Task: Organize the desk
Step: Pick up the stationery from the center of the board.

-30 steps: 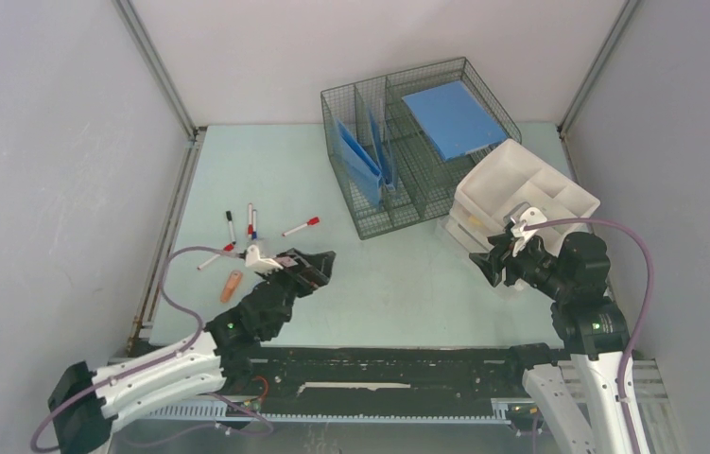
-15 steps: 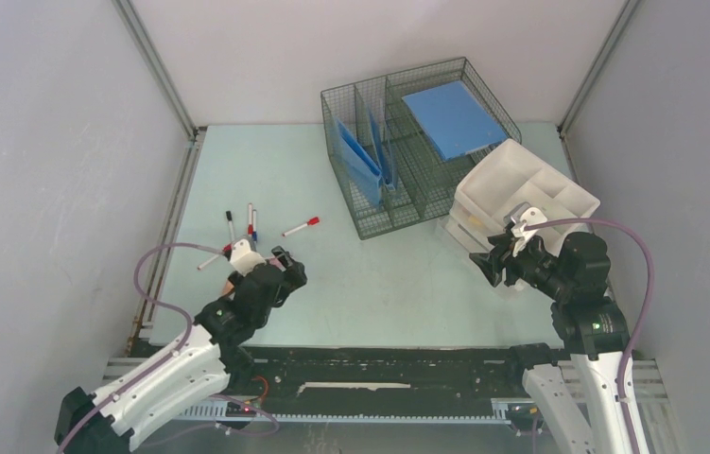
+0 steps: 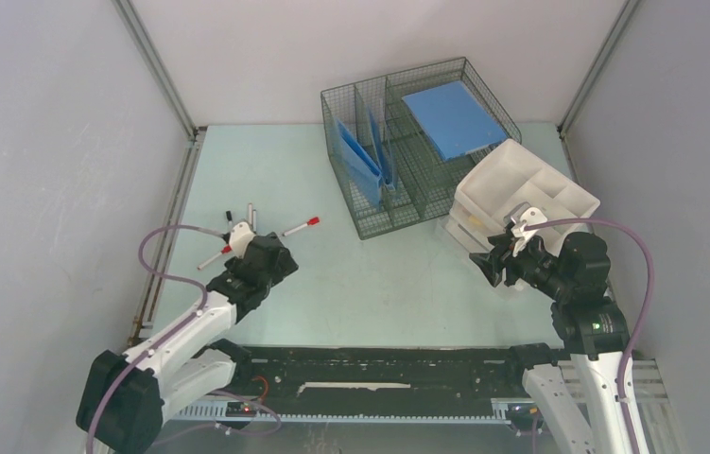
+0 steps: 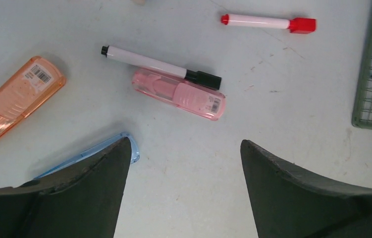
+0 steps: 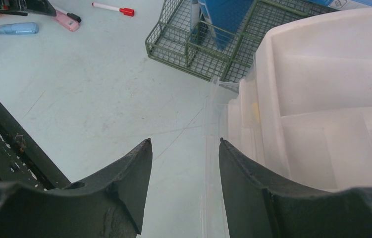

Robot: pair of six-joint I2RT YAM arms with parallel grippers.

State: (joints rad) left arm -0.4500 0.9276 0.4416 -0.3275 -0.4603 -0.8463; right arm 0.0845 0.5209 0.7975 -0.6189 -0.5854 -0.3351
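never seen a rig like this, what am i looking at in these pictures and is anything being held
These are two robot arms bolted to a pale green desk, each ending in a two-finger gripper. One picture looks down from above; the other two come from cameras on the wrists, so the dark shapes at the bottom are fingers. The left gripper is open above a pink highlighter, an orange highlighter and a black marker. The right gripper is open at the edge of a white plastic organiser, beside a wire basket. Neither holds anything.
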